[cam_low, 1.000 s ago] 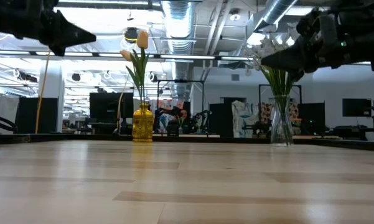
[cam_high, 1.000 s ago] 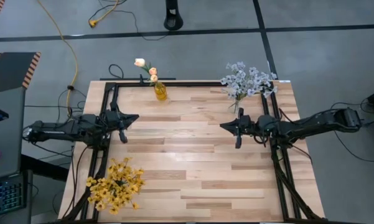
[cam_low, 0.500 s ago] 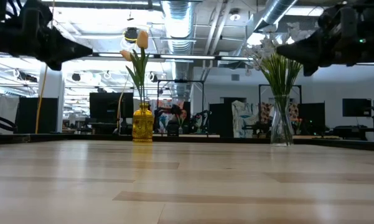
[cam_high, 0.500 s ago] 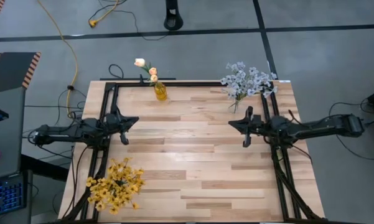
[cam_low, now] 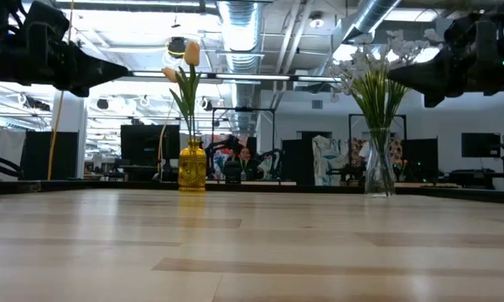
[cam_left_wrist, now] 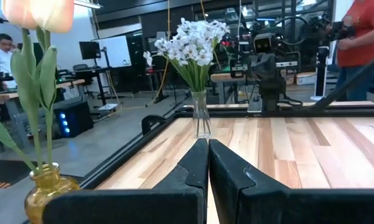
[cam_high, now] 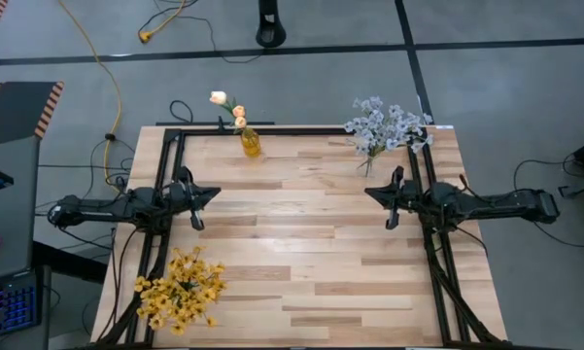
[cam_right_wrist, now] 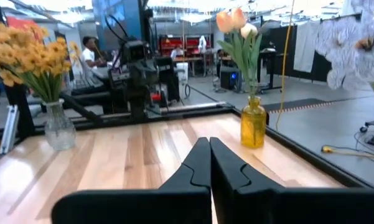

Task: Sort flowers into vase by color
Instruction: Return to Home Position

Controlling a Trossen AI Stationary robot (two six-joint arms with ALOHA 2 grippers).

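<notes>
Seen from above, a pale wooden surface (cam_high: 311, 253) with a black rail frame (cam_high: 292, 130) around it, and two dark arms lying level along its left and right sides. The left gripper (cam_high: 212, 192) and the right gripper (cam_high: 369, 192) point at each other across bare wood, well apart. Each wrist view shows its own fingers (cam_left_wrist: 193, 168) (cam_right_wrist: 196, 162) pressed shut with nothing between them.

All the flowers are in vases. The peach tulips (cam_high: 231, 105) are in a small yellow vase (cam_high: 250, 144) at the far edge, left of centre. The white sprays (cam_high: 384, 124) are in a slim clear vase (cam_low: 379, 172) at the far right corner, near the right arm. The yellow blossoms (cam_high: 180, 290) are in a clear vase (cam_right_wrist: 59, 127) at the near left corner, close to the left arm.

The sorting looks finished and only parking the arms is left, so the risk is to what is already done. Both corner bunches spread wider than their vases and look top-heavy. A forearm or trailing cable swinging outward could snag the sprays or the yellow blossoms and tip a vase. The tulips lean out past the edge on tall stems, so a hard jolt through the frame might rock their little vase. A person in a red top (cam_left_wrist: 361, 31) is beyond the right arm, clear of the surface
</notes>
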